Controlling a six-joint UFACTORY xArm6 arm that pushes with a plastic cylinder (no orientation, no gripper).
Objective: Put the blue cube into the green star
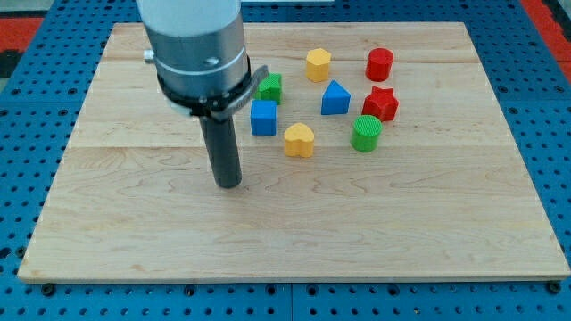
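Observation:
The blue cube (263, 117) sits on the wooden board, just below the green star (270, 87), close to it or touching it. The green star is partly hidden by the arm's body. My tip (229, 185) rests on the board to the lower left of the blue cube, about a cube's width away to the left and clearly below it.
A yellow heart (300, 140) lies right of the cube. A blue triangular block (335, 98), yellow hexagon (318, 64), red cylinder (379, 64), red star (381, 103) and green cylinder (366, 133) stand further right. The wooden board (134, 241) lies on a blue pegboard.

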